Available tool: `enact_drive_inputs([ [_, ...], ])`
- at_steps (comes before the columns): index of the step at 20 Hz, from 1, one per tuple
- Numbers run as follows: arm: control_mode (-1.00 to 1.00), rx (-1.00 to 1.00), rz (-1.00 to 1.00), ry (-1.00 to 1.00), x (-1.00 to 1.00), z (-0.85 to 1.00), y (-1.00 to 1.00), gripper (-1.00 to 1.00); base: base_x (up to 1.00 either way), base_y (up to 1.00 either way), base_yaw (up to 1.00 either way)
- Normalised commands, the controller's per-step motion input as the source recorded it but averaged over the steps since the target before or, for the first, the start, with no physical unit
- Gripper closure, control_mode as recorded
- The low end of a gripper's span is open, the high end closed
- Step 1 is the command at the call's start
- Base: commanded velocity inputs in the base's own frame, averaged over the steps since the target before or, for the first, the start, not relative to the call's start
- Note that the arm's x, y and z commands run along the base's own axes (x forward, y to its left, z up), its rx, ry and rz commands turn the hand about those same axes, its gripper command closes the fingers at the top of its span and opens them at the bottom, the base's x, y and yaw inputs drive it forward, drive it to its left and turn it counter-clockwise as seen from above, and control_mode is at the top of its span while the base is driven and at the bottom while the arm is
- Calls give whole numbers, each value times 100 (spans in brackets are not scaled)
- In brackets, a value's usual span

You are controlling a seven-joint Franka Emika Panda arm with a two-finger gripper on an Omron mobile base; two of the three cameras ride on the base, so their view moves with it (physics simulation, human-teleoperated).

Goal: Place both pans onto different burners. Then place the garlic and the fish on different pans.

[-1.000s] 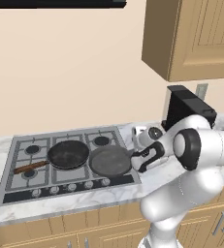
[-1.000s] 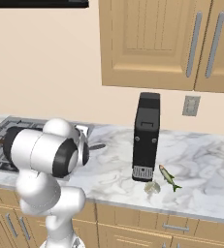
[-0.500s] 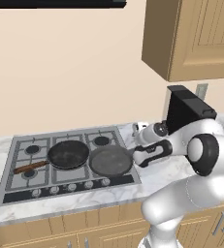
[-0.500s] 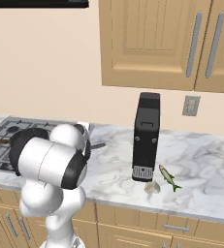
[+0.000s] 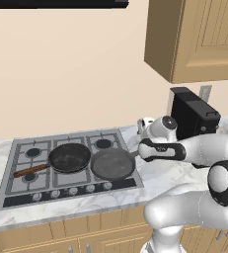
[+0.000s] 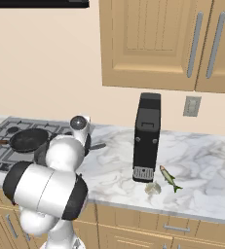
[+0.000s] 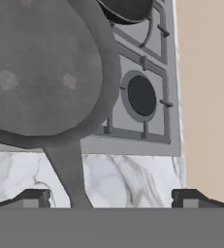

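Now the gripper (image 7: 108,197) is pulling back from the stove, its two fingers (image 7: 33,197) spread wide and holding nothing, with the short handle of the grey pan (image 7: 40,68) running down between the fingertips but not touching either. Half a second ago the hand was reaching closer over that handle; since then the arm has been swinging away toward the counter, while the pan has stayed put. The grey pan (image 5: 112,164) is sitting ahead of the fingers on the front right part of the cooktop (image 5: 17,185), seemingly over a burner there. Beyond it, farther from the fingers, the black pan (image 5: 69,156) with the wooden handle is resting on the large middle burner. An uncovered burner (image 7: 141,95) is lying just ahead of the fingers and to one side of the grey pan. This suggests that the pan half of the task is done, with each pan on its own ring. The fish (image 6: 168,177) and the garlic (image 6: 153,188) are still waiting on the marble counter (image 6: 206,170), well apart from the fingers, near the foot of a black appliance (image 6: 146,137). The garlic is lying just beside the fish.
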Motion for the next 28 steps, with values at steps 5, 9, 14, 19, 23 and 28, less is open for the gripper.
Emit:
enact_drive_inputs([
  [5, -100, 0, 0, 14, -48, 74, 0, -100, 0, 0, 0],
  [9, -100, 0, -1, 11, -51, 48, 0, -100, 0, 0, 0],
  [14, -100, 0, -7, 4, -69, 30, 0, -100, 0, 0, 0],
  [19, -100, 0, -15, 0, -78, 17, -8, -100, 0, 0, 0],
  [23, -100, 0, -19, 2, -66, 11, -15, -100, 0, 0, 0],
  [28, -100, 0, -24, 3, -51, 8, -17, -100, 0, 0, 0],
])
